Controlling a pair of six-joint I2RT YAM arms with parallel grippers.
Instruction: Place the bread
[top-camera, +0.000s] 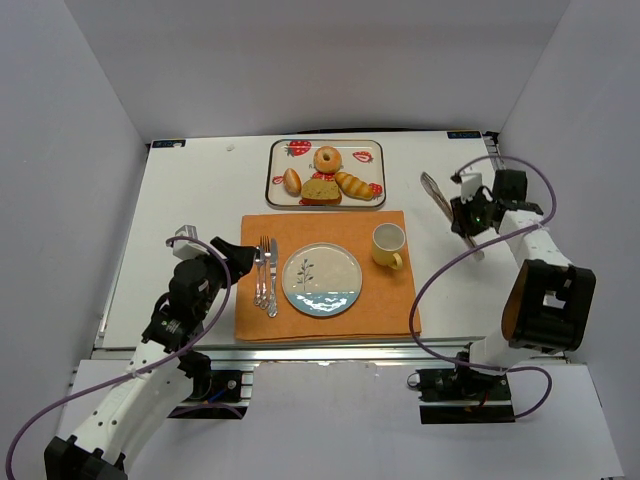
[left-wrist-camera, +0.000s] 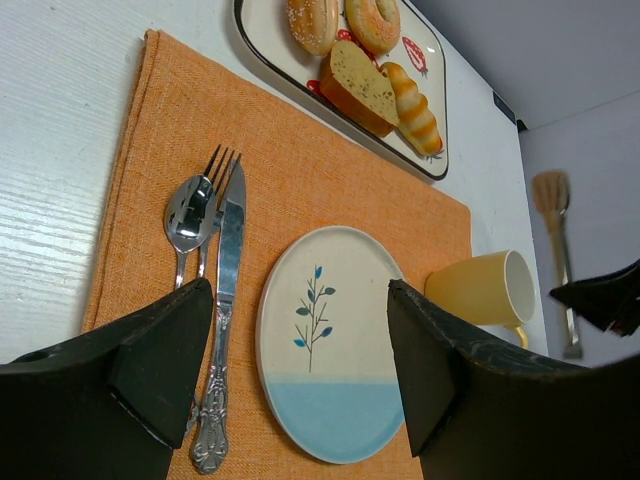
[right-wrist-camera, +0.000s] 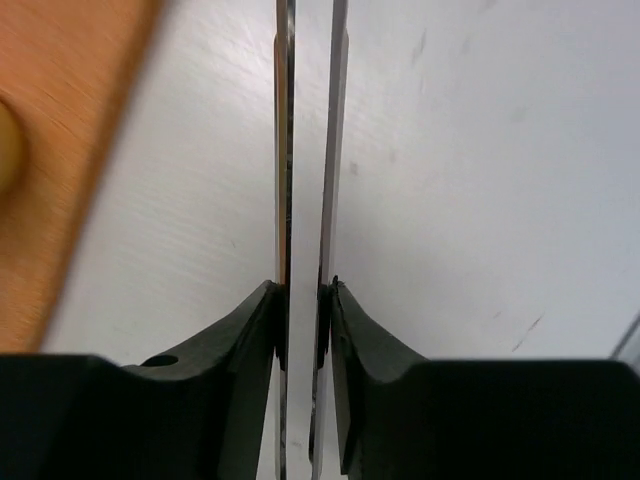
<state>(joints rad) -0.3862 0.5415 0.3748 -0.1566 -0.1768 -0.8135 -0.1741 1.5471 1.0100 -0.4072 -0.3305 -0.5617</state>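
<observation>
While the white table sits framed by pale walls, the orange placemat takes its centre. Just beyond the mat's far edge lies the strawberry-printed tray, and there's the bread: a bagel, a round roll, a cut loaf slice and a striped twist, all four on the tray (none on the plate yet). The leaf-patterned plate rests mid-mat, bare. To its left sits the cutlery: fork, knife and spoon, side by side. The yellow cup stands to the plate's far right, on the mat. The left gripper hangs over the mat's near-left side, jaws spread wide, holding nothing. Over on the right, off the mat, the right gripper has its jaws clamped on metal tongs, both blades squeezed between the fingers.
</observation>
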